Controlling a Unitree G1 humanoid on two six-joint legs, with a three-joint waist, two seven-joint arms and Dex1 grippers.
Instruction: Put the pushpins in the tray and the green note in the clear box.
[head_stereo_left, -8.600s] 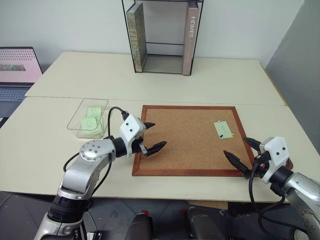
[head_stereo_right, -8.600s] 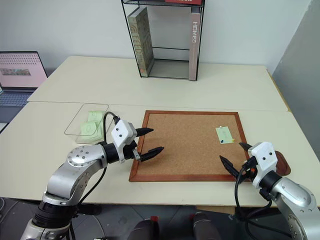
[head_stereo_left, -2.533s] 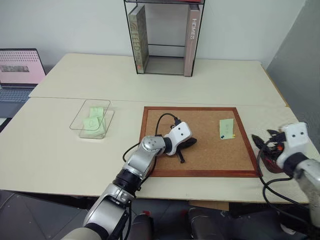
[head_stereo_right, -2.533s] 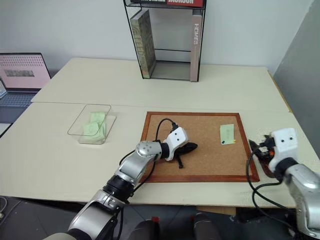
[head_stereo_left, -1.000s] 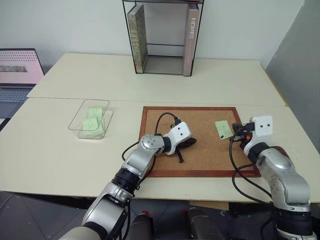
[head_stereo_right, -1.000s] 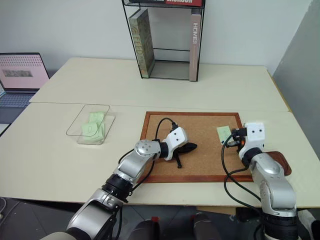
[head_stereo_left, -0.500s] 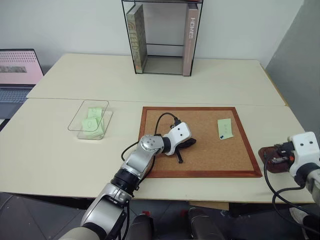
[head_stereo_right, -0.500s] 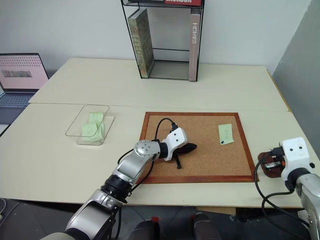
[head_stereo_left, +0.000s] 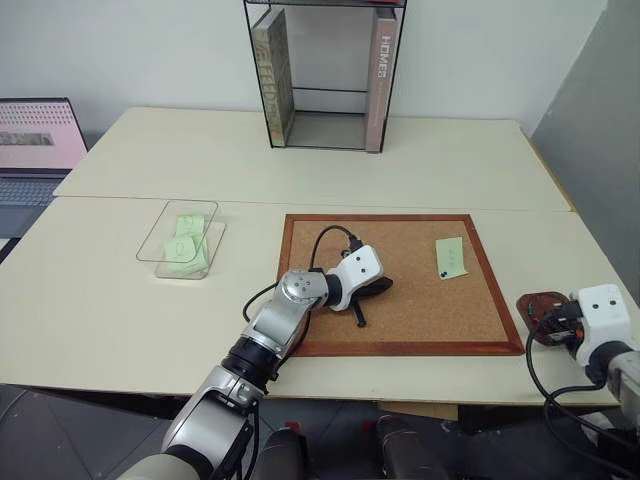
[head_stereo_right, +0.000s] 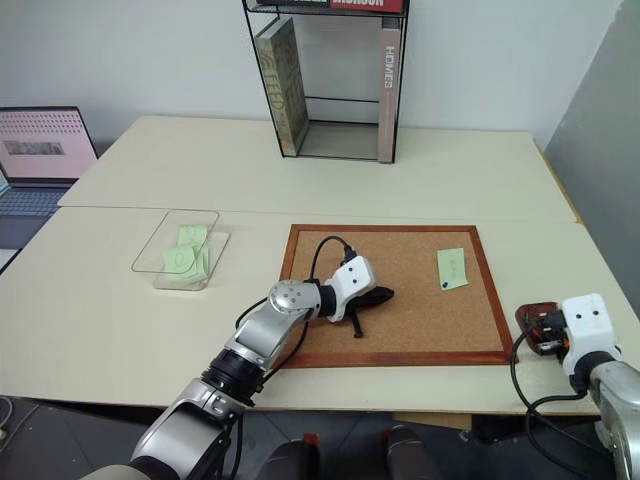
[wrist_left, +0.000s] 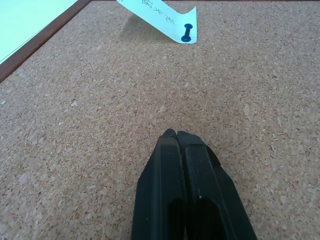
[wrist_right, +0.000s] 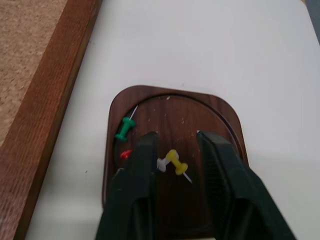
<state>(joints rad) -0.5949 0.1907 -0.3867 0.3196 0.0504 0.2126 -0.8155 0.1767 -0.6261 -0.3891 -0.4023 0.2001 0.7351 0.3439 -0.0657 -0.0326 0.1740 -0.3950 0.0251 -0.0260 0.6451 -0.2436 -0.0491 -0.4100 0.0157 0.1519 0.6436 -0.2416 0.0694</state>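
My right gripper (wrist_right: 174, 145) has swung from the green note (head_stereo_left: 451, 257) to over the tray (wrist_right: 220, 117), fingers now apart above pushpins (wrist_right: 176, 162) | left gripper (wrist_left: 176, 136) is now pressed together on cork board (head_stereo_left: 420, 305) | one pin still in note.

Both arms are built from rounded silver-grey metal segments with round joint caps ringed by small screws. Each wrist is finished with a white boxy housing marked by dark dots. Black cables are looped from forearm to wrist. The left tool (head_stereo_left: 366, 300) and right tool (wrist_right: 172, 150) are fitted with tapered matte black fingers.
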